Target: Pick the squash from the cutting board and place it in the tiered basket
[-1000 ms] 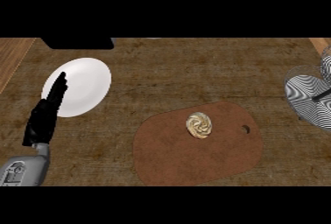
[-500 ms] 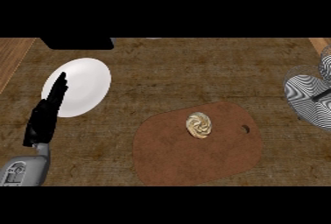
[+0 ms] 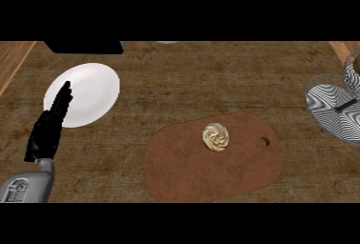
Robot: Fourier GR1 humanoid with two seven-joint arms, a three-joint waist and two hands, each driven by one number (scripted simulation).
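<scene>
At the left side, the left hand shows with its fingers straight and together, pointing to the far side, and it holds nothing. Its fingertips lie over the near left edge of a white plate; I cannot tell if they touch it. This hand looks to be resting and has no part in the step.

Going to the right, the brown cutting board lies in the near middle of the counter. The squash sits on the far part of the board, a small, pale, round thing with ribs, and nothing touches it. A small hole in the board is just to the right of it.

At the far right edge stands the tiered basket, with a striped pattern and only partly in view. It is well apart from the squash.

The right hand is not in view, so the pick is not yet begun. In my judgement the right hand is the better one for this step, because the basket is on its side. It should come down from above with fingers apart, centre over the squash, and close across its widest part so the ribs do not let it roll. Then it should lift clear of the board before moving right, and go over the basket rim, not against it.
</scene>
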